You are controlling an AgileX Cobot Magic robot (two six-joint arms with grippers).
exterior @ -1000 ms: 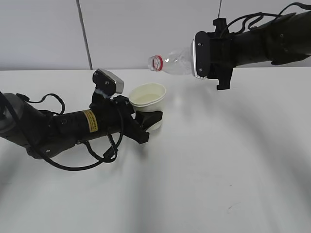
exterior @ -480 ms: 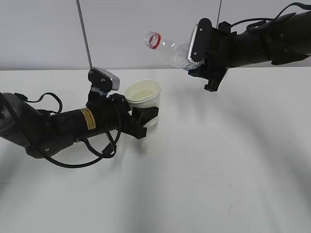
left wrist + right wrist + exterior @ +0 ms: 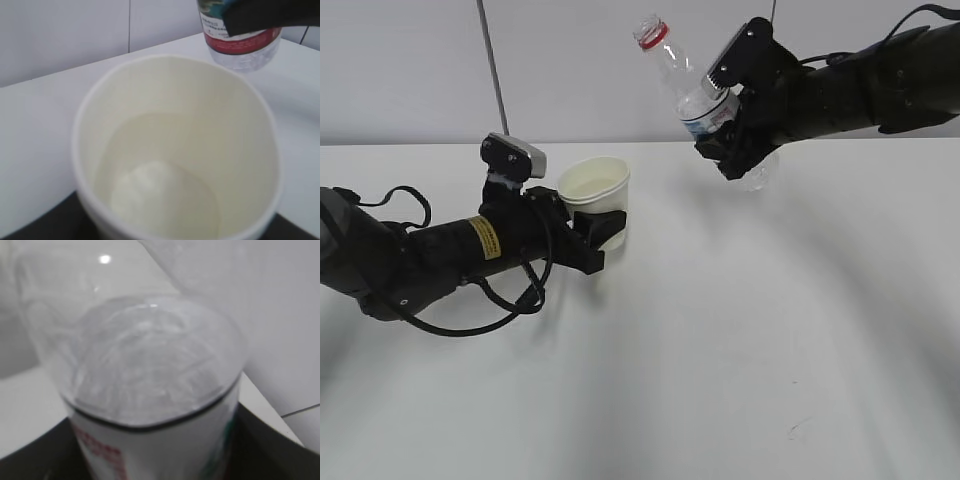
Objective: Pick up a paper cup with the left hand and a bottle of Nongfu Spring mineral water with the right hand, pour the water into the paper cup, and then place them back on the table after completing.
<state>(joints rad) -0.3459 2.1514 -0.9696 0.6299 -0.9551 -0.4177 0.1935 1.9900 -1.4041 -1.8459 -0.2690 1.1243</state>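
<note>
A: Item one, paper cup point(image 3: 594, 192); held off the counter point(image 3: 740, 340) by your left claw point(image 3: 603, 232), jaws closed round its lower wall; mouth up, slightly tilted; it sits left of centre in the exterior view.

B: Contents?

A: Left wrist view shows a good depth of clear water point(image 3: 160, 195) in the cup; well short of the rim.

B: Item two?

A: Bottle point(image 3: 705, 105); uncapped, red ring at the neck; your right claw point(image 3: 738, 120) is clamped round its labelled middle; neck points up and to the left, base lower right; it hangs high, well apart from the cup and to its right.

B: Contents there?

A: Clear water, seen through the plastic in the right wrist view; level hard to read; nothing is running from the mouth.

B: Step in hand?

A: By my reading, pouring is done and set-down remains; bring the bottle fully upright before you lower it, so nothing slops from the open neck; lower the cup level and slowly; land each base flat on bare counter, apart from the other; loosen the jaws only once the base bears weight.
</note>
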